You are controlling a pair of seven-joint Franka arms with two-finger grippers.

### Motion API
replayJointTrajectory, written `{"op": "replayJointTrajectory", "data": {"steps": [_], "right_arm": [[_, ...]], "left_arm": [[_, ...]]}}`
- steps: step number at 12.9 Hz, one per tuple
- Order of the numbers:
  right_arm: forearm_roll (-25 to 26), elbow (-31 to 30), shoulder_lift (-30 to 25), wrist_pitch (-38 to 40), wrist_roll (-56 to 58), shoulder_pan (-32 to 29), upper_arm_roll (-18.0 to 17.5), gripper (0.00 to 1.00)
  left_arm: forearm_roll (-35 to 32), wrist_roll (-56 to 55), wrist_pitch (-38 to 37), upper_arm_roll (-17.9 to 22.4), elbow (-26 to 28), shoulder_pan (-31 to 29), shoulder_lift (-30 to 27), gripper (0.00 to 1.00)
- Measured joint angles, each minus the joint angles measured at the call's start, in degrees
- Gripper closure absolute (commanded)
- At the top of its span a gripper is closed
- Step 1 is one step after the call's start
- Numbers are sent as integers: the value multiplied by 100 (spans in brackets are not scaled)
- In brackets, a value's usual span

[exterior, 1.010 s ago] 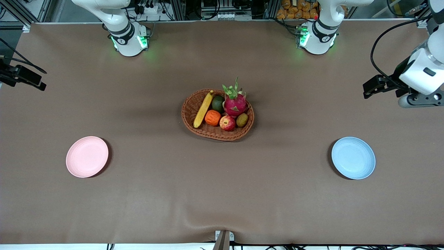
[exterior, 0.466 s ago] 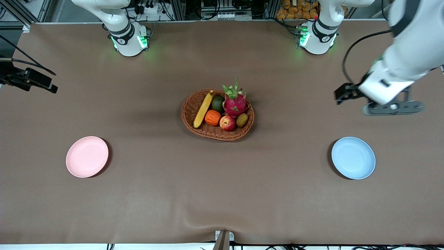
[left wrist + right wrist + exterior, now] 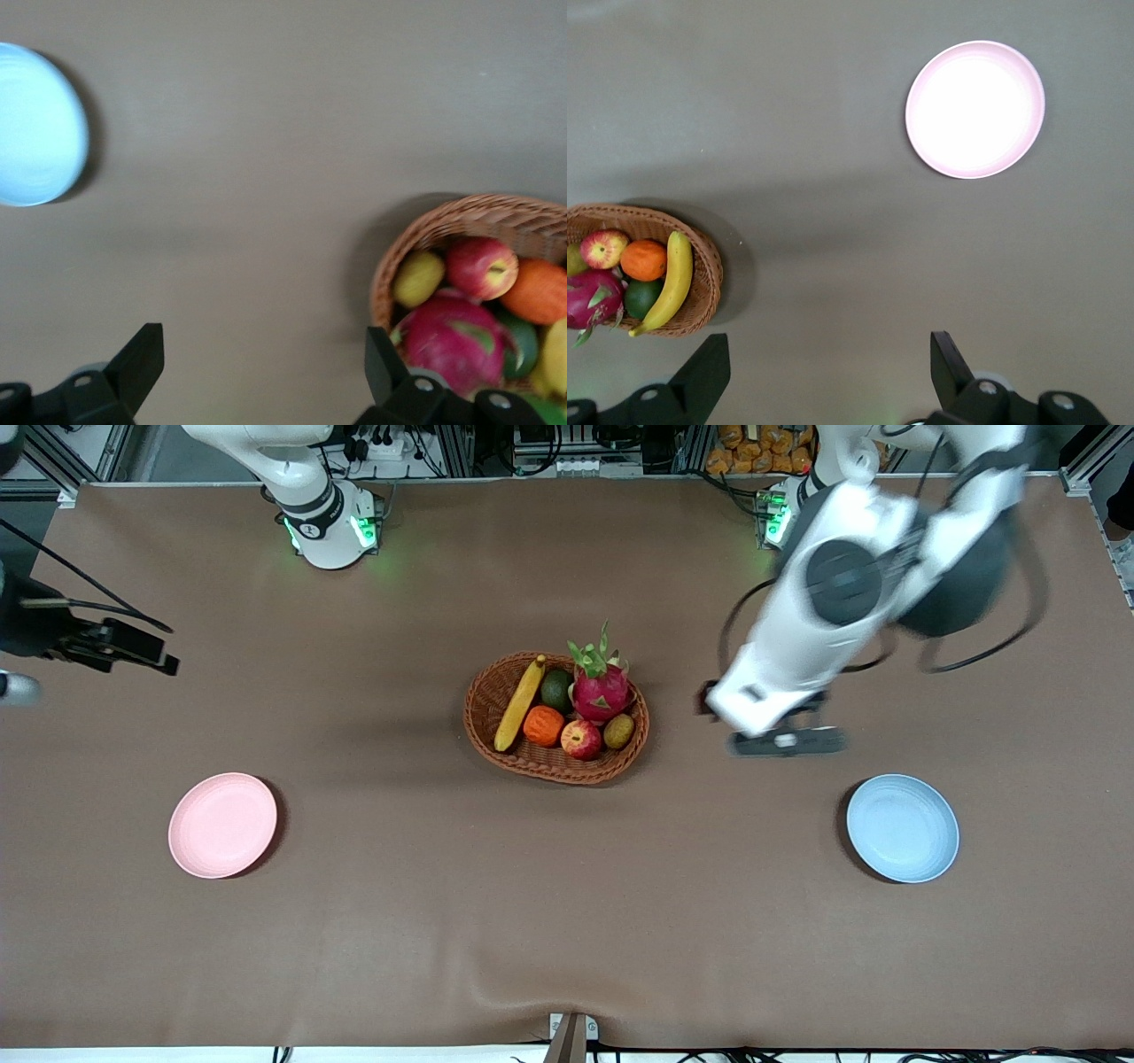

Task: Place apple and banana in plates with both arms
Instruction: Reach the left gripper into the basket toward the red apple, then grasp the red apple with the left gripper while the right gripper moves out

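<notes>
Centrally on the counter (image 3: 567, 921) sits the basket (image 3: 487, 704), holding the banana (image 3: 520, 702) along the rim toward the right arm's end and the apple (image 3: 580, 739) at the edge nearer the front camera, between an orange fruit (image 3: 543, 725) and a small greenish one (image 3: 618, 731). A dragon fruit (image 3: 601, 684) and a dark green fruit (image 3: 556, 689) fill the rest.

Both plates lie well apart from the basket and nearer the front camera — the pink plate (image 3: 222, 825) toward the right arm's end, the blue plate (image 3: 902, 828) toward the left arm's.

The left claw (image 3: 261, 381) hangs over bare counter between basket and blue plate, fingers (image 3: 142, 359) spread wide and holding nothing. The right claw (image 3: 828, 376) — over the counter's edge at the right arm's end — also has its fingers (image 3: 946, 363) wide apart with nothing in them.
</notes>
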State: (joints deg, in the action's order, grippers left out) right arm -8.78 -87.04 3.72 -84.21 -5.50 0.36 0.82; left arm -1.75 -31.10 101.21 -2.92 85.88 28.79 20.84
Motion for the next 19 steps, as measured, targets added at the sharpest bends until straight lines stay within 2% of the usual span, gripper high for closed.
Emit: {"op": "replayJointTrajectory", "data": {"steps": [5, 9, 15, 19], "right_arm": [[0, 32, 221, -60, -3, 168, 0, 0], [0, 205, 221, -41, -2, 166, 39, 0], [0, 208, 232, -50, -2, 166, 43, 0], [-3, 206, 485, -188, 8, 210, 32, 0]], "left_arm": [[0, -1081, 963, -1, -63, 711, 801, 0], [0, -2429, 1239, 3, -511, 1175, 1540, 0], [0, -2655, 1784, 6, -651, 1395, 2030, 0], [-4, -2655, 1810, 25, -657, 1477, 2249, 0]]}}
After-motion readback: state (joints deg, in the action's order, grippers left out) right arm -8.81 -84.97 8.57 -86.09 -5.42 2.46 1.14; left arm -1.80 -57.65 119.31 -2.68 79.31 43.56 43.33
